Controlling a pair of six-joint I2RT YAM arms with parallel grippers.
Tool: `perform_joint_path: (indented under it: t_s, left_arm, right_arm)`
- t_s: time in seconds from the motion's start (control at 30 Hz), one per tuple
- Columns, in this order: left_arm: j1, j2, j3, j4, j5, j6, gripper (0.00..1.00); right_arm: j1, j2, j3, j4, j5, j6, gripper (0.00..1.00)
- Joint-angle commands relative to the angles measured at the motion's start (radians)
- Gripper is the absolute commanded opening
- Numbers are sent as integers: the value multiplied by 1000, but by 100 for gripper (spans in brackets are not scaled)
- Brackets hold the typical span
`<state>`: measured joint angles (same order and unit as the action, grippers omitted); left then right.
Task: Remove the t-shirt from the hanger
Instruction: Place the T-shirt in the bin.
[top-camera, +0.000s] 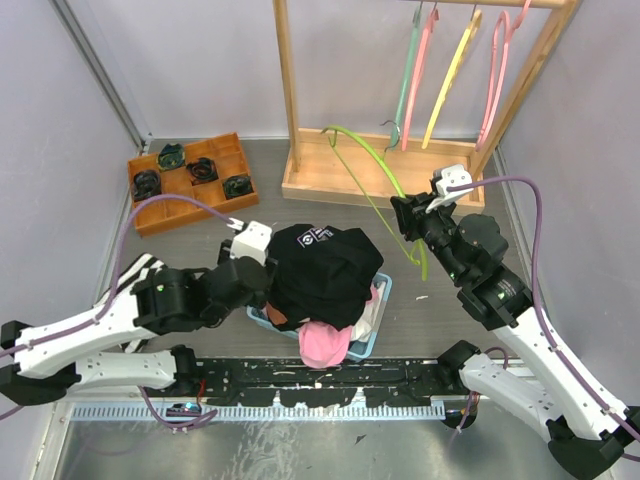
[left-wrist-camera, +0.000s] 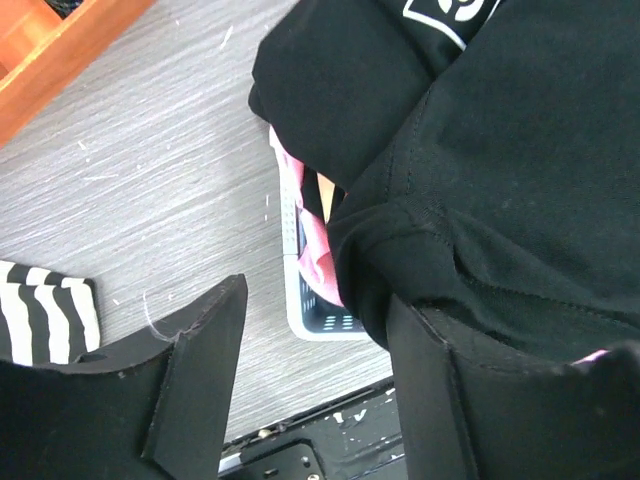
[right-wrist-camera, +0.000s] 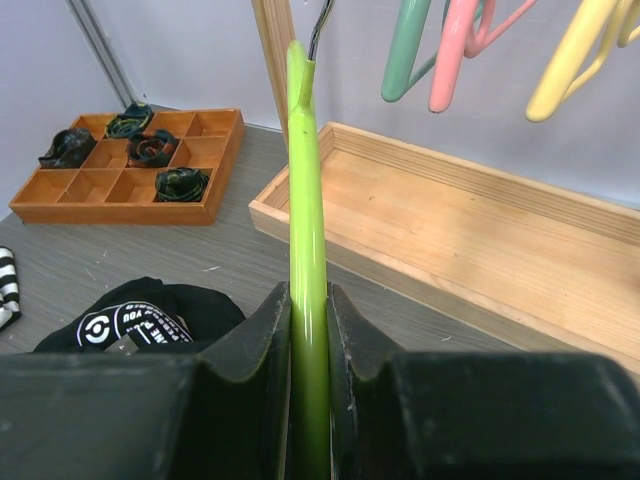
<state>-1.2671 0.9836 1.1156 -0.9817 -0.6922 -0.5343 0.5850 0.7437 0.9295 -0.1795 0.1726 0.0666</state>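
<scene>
Gripping the bare green hanger (right-wrist-camera: 305, 180) in the clenched right end effector (right-wrist-camera: 308, 330), held away from the cloth, likely to avoid snagging. Moving and opening at the left end effector (left-wrist-camera: 310, 350), with the black t-shirt (left-wrist-camera: 480, 180) just beside one finger, heaped over the basket (left-wrist-camera: 320, 322).

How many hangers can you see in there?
5. Four hang on the wooden rack: a teal hanger, a pink hanger, a yellow hanger and a second pink hanger. The right hand grips the lime green hanger. Others could hide behind these.
</scene>
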Motion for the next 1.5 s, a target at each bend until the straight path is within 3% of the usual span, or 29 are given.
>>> perform_joint_path:
  t_s: [0.0,0.4,0.7,1.0,1.23,1.47]
  left_arm:
    - [-5,-64,57,3,-22,35,66]
    - [-5,-233,86,167,166,165,71]
    - [-5,-46,132,415,265,300,75]
    - [-3,164,173,552,235,383,85]
    - [-2,222,100,569,212,332,99]
    - [48,224,-79,636,256,217,98]
  right_arm:
    - [-2,-21,27,119,0,10,1]
    - [-2,-21,16,135,1,12,1]
    - [-2,-26,21,132,-5,18,1]
    - [-2,-50,29,107,-1,18,1]
    - [-2,-56,22,104,-4,22,1]
    - [-2,-58,13,107,-5,29,1]
